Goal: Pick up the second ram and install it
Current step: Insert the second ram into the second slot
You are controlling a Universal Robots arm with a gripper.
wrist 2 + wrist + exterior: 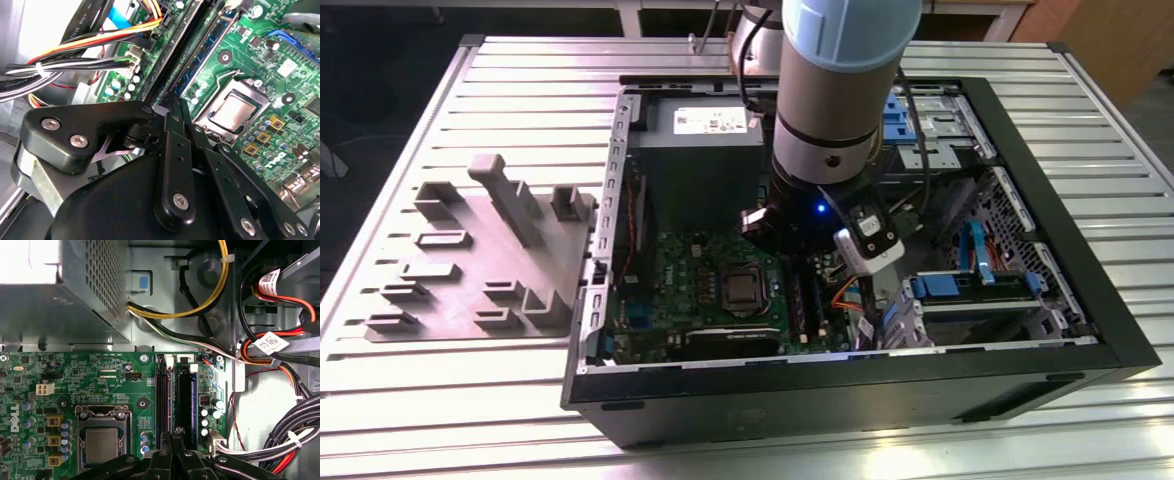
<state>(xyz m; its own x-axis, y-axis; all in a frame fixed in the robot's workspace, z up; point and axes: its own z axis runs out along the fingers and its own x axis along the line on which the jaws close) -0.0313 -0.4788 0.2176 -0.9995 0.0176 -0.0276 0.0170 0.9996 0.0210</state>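
My gripper (790,238) is down inside the open computer case (1067,330), over the memory slots beside the processor socket (102,442). In both wrist views its black fingers (167,457) come together to a narrow gap, gripper (175,434) and gripper (173,107). They are shut on the second ram (184,400), a long dark strip seen edge-on, lined up along the slot nearest the cable bundle. A second dark strip (162,400) lies parallel, closer to the processor. I cannot tell how deep the ram sits in its slot.
A grey fixture plate (480,250) with upright blocks lies on the slatted table at the exterior view's left. Inside the case are the power supply (700,150), bundled cables (280,440), and blue drive brackets (974,285) at the exterior view's right.
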